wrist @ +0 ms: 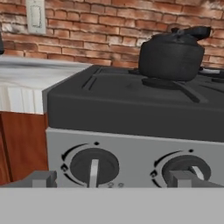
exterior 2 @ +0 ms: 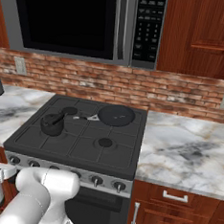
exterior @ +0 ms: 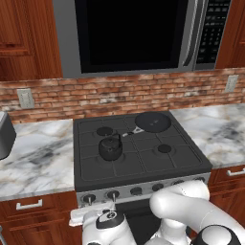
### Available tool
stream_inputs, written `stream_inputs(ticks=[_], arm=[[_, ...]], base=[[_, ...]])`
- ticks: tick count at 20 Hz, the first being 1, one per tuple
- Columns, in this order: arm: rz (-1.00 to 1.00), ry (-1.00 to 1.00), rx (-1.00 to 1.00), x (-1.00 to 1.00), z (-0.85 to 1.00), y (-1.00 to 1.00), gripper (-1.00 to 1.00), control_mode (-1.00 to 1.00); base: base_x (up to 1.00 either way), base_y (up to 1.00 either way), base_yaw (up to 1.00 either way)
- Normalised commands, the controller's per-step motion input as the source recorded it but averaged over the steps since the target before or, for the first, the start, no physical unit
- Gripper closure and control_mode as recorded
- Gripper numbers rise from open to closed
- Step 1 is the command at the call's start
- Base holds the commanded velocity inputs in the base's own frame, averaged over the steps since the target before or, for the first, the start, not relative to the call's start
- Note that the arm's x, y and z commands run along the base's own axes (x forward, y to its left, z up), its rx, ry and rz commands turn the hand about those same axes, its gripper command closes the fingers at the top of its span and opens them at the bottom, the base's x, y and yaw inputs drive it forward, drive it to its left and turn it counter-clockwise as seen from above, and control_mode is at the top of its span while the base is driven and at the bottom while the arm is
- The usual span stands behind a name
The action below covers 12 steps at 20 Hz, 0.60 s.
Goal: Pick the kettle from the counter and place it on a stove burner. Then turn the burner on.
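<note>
A brick wall is backing the marble bench (exterior: 38,153), and the kettle (exterior: 110,147) is already sitting on the stove burner (exterior: 117,158), front-left of the pan (exterior: 152,121). We are holding our gripper (wrist: 113,178) wide open and empty before the two leftmost knobs (wrist: 94,166). We judge the burner-on step is starting: next we are needing to close on the knob belonging to the kettle's burner.
</note>
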Motion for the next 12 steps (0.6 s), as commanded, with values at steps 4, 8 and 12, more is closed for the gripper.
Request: stream_inputs(ticks=[4, 8, 12], arm=[[0.0, 0.02, 0.0, 0.07, -0.03, -0.01, -1.0, -1.0], [0.0, 0.02, 0.0, 0.13, -0.06, 0.0, -1.0, -1.0], [0.0, 0.03, 0.0, 0.15, -0.13, 0.0, -1.0, -1.0]], base=[[0.0, 0.0, 0.0], [0.0, 0.0, 0.0], [0.0, 0.0, 0.0]])
